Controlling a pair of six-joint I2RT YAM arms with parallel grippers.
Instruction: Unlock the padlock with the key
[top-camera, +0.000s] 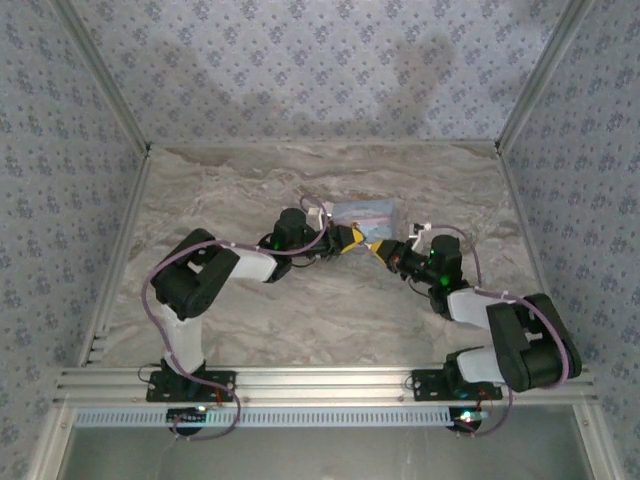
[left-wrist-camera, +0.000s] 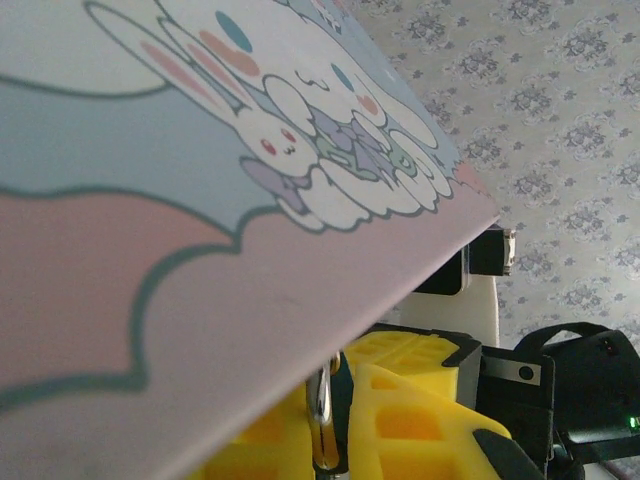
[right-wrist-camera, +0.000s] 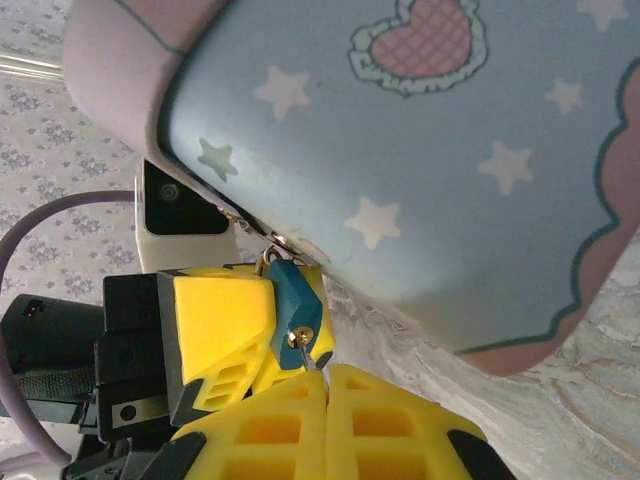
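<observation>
- Marble table (top-camera: 300, 310) from above: left end effector (top-camera: 350, 240) and right end effector (top-camera: 383, 250) meet beside the tin (top-camera: 365, 211).
- Left wrist: left end effector, nearly shut, pinches the padlock (left-wrist-camera: 322, 425) by its teal body, under the tin.
- Right wrist: a skewed key (right-wrist-camera: 303, 352) could jam or slip; right end effector, shut on it, touches the padlock (right-wrist-camera: 293, 300) keyhole.

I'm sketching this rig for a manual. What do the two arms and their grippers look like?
The left arm and right arm are black joint blocks and white links, each trailing a lilac cable. The left gripper and right gripper have chunky yellow fingers with square hollows, on black bodies.
</observation>
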